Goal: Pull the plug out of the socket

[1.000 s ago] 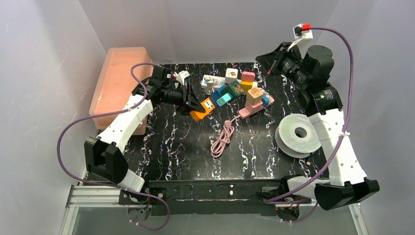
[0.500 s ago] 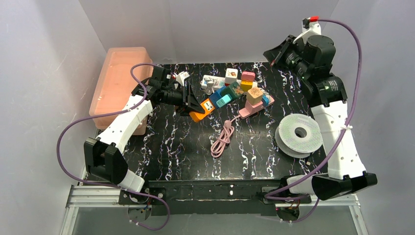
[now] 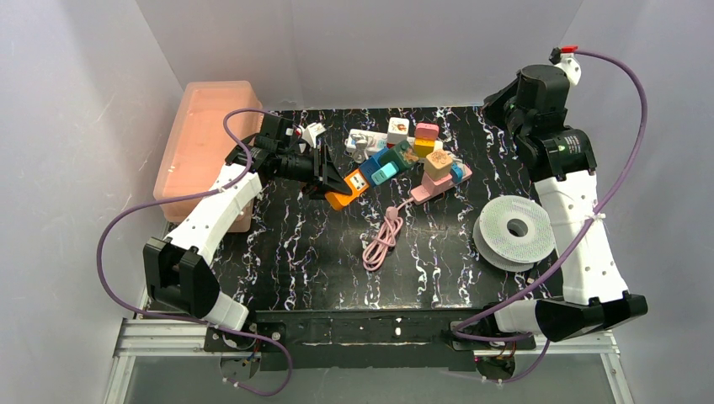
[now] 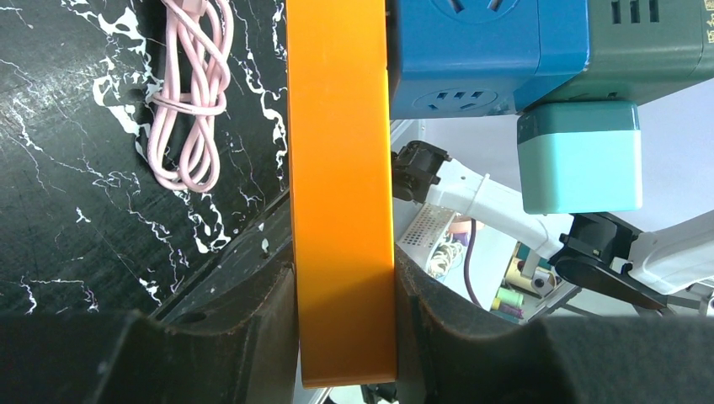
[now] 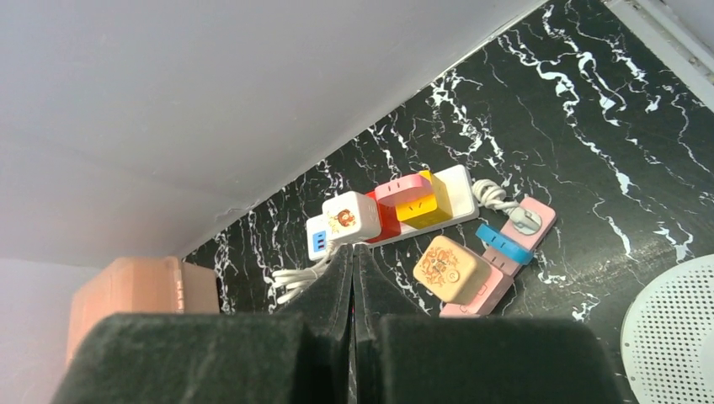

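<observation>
Socket [image 4: 341, 210] is clamped between the left fingers [image 4: 253, 337], left of the middle of the desk [image 3: 320, 252]; a blue plug [image 4: 480, 50] is seated in it, with the pink strip [image 3: 438, 181] just beyond. The right fingers [image 5: 253, 353] are pressed together, empty, high above the far right corner

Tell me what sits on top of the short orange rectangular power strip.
A blue cube adapter sits on the orange strip, with a pale teal plug and dark green block against it. Sockets beneath are covered.

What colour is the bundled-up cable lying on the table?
Pink. The cable shows best in the left wrist view, tied in a loose bundle on the black marbled table.
</observation>
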Robot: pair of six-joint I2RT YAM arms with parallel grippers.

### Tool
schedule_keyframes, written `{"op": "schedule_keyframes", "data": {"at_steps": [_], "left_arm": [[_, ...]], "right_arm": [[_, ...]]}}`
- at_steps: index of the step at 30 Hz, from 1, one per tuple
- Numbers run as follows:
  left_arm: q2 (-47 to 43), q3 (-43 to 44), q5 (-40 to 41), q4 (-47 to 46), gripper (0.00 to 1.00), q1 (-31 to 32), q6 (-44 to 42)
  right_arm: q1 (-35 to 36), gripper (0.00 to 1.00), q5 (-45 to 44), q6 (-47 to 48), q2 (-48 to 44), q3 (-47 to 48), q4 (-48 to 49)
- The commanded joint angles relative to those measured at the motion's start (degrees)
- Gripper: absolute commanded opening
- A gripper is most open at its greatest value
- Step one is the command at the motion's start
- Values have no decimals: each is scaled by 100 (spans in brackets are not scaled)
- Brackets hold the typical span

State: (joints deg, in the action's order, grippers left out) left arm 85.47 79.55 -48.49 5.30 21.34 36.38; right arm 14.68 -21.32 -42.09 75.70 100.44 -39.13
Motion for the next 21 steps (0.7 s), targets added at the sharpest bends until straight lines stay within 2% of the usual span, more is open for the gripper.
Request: {"op": "schedule_keyframes", "data": {"at_steps": [1, 10, 21], "left_arm": [[-504, 190, -901, -38, 0, 5, -130], [-553, 158, -895, 39, 0, 6, -173], [-601, 139, -910, 68, 0, 1, -188]], "right_arm": [[-62, 1, 348, 54, -41, 203, 244], [-261, 1, 1714, 87, 24, 30, 621], [-271, 1, 2213, 189, -40, -228, 899]]}}
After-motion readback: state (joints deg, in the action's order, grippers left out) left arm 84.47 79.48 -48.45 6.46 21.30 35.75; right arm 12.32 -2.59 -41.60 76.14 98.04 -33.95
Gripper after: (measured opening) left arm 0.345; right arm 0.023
